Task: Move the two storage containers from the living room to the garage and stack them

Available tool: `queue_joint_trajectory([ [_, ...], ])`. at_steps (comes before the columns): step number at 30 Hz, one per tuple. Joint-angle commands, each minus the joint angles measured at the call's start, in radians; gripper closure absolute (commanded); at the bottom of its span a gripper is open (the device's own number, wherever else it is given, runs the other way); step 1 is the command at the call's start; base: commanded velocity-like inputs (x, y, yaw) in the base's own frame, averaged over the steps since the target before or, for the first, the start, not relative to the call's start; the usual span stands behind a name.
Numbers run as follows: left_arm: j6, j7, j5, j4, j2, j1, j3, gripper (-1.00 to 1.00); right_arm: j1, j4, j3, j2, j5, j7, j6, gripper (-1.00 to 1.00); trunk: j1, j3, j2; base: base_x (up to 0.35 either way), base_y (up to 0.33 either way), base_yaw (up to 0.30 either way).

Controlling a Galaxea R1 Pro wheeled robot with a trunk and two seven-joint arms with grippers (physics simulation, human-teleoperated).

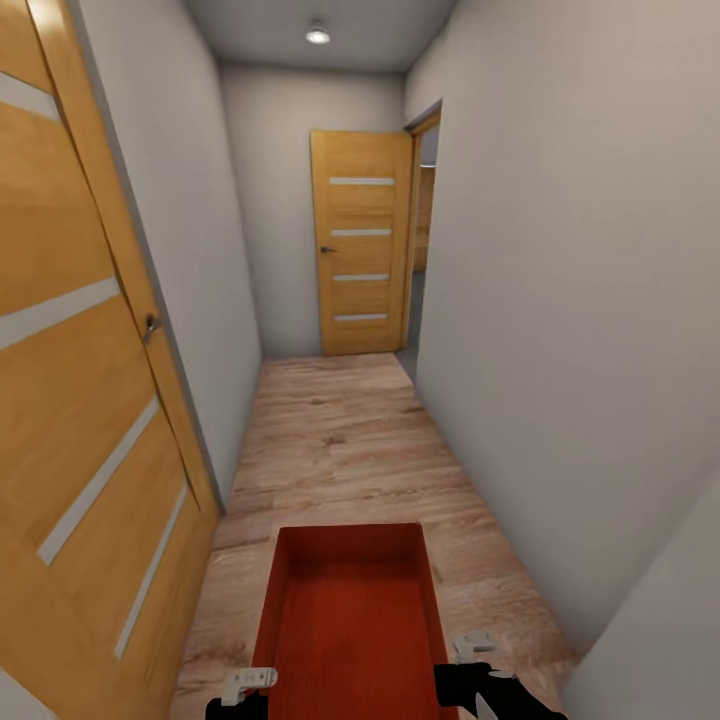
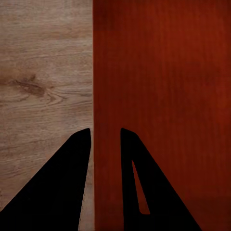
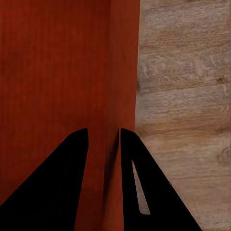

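1. Hallway: narrow corridor, pale grey walls, light wood plank floor (image 1: 340, 430), one ceiling light (image 1: 318, 36). Not the garage; no concrete floor in sight.
2. Left tool (image 2: 106, 139): narrow, its two dark fingers set either side of the thin left wall of the storage container (image 1: 350, 620), one finger over the planks, the other over the ribbed red bottom. Appears clamped on that wall.
3. Right tool (image 3: 104, 139): narrow likewise, fingers straddling the container's right wall, seemingly gripping it.
4. Arms: both low at the near edge of the head view, one at each long side of the container, wrists pointed downward along the walls; pose looks level and symmetrical.
5. Storage container: orange-red, open-top, empty, held in front of the trunk above the plank floor, long axis pointing down the corridor.
6. Surroundings: wooden door (image 1: 80, 400) shut close on the left; a second wooden door (image 1: 362, 255) at the far end, beside an opening on the right.
7. Step in hand, as judged: carrying one container toward the garage.
8. Next move calls for: driving on centred between the walls, clearing the left door, keeping both grips firm and level.
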Motion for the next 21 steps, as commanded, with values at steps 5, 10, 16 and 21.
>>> queue_joint_trajectory([
  [5, -0.028, 0.003, 0.009, -0.002, 0.017, -0.001, -0.007, 1.00, 0.000, 0.002, 0.008, -0.001, 0.003, -0.001, 0.006, 1.00, 0.001, -0.001, -0.001, 0.323, 0.072, 0.000],
  [10, -0.028, 0.003, 0.009, -0.002, 0.017, -0.001, -0.007, 1.00, 0.000, 0.002, 0.008, -0.002, 0.003, -0.001, 0.006, 1.00, 0.001, -0.001, -0.001, 0.329, 0.015, 0.000],
  [16, -0.028, 0.003, 0.009, -0.002, 0.017, -0.001, -0.007, 1.00, 0.000, 0.002, 0.008, -0.001, 0.003, -0.001, 0.006, 1.00, 0.001, -0.001, -0.001, 0.338, 0.003, 0.000],
  [21, -0.028, 0.003, 0.009, -0.002, 0.017, -0.001, -0.007, 1.00, 0.000, 0.002, 0.008, -0.001, 0.003, -0.001, 0.006, 1.00, 0.001, -0.001, -0.001, 0.340, 0.000, 0.000],
])
